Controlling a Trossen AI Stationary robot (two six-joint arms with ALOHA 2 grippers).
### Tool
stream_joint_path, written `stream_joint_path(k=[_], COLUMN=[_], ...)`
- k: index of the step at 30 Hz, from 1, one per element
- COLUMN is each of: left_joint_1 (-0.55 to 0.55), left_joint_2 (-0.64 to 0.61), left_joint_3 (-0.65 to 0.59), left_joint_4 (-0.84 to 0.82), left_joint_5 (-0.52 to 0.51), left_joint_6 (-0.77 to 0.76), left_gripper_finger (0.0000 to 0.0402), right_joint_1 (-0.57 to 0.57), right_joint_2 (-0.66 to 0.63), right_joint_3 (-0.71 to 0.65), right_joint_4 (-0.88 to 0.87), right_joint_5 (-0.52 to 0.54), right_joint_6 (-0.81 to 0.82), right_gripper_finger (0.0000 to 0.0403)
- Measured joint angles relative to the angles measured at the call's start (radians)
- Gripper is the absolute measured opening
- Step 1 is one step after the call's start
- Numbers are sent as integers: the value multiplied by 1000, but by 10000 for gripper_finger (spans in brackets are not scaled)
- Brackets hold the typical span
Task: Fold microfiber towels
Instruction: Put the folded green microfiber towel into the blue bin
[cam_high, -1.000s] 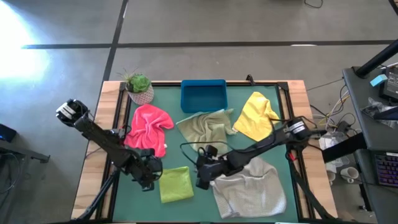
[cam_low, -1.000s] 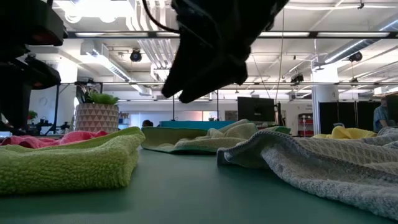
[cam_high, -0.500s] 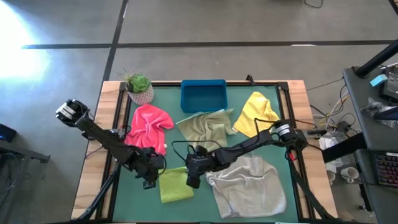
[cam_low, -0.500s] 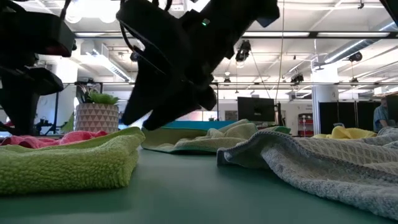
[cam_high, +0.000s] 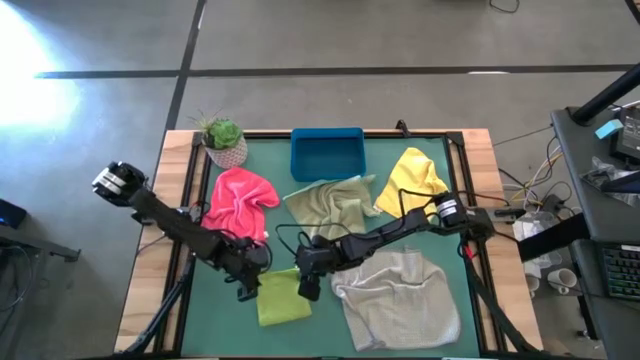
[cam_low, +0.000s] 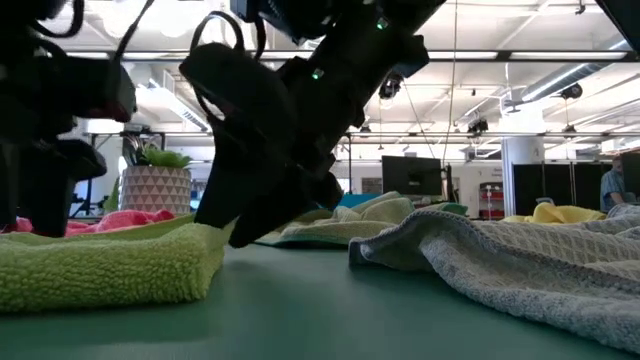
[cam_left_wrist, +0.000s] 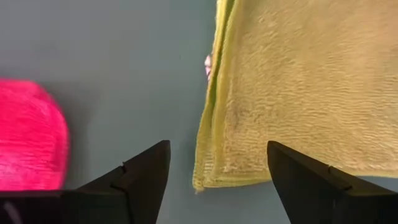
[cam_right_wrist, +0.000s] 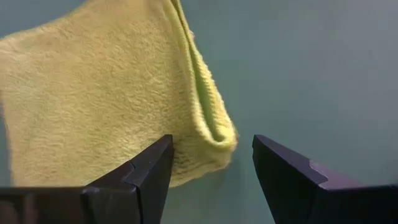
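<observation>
1. Left gripper (cam_high: 247, 290) sits low over the green table mat (cam_high: 470, 300), fingers spread wide with nothing between them, right at the far-left corner of the folded lime green microfiber towel (cam_high: 282, 297). Its wrist view shows that towel's edge (cam_left_wrist: 298, 93) just past the open fingers.
2. Right gripper (cam_high: 308, 290) is spread open too, empty, hovering at the lime towel's opposite side; the doubled-over edge (cam_right_wrist: 208, 118) sits between its fingertips without being pinched.
3. So the lime one lies flat and folded at the front of the mat, between both grippers.
4. Big light grey waffle-textured towel (cam_high: 400, 300) is rumpled just to the right of it, under the right arm.
5. Hot pink fluffy towel (cam_high: 240, 205) is bunched up at the left, the olive green towel (cam_high: 330, 205) crumpled mid-table, the yellow towel (cam_high: 412, 185) heaped at the right.
6. Blue rectangular plastic tray (cam_high: 327, 155) sits at the far edge, with a small potted green plant (cam_high: 224, 140) in the far-left corner.
</observation>
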Motion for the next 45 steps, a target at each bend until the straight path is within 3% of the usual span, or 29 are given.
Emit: stream_joint_path(k=[7, 14, 29, 34, 45], left_joint_1=[6, 6, 7, 5, 5], left_joint_2=[89, 99, 103, 97, 33], left_joint_3=[2, 2, 4, 20, 57], left_joint_4=[31, 63, 157, 161, 146], left_joint_5=[23, 25, 25, 44, 19], left_joint_6=[-5, -28, -19, 29, 102], left_gripper_finger=[252, 233, 11, 9, 10], right_joint_1=[-10, -9, -11, -7, 12], right_joint_2=[5, 5, -1, -5, -6], right_joint_3=[0, 3, 5, 26, 175], right_joint_4=[14, 21, 19, 4, -268], right_joint_5=[-82, -129, -130, -163, -157], right_joint_6=[0, 0, 41, 44, 36], right_gripper_finger=[210, 192, 53, 13, 9])
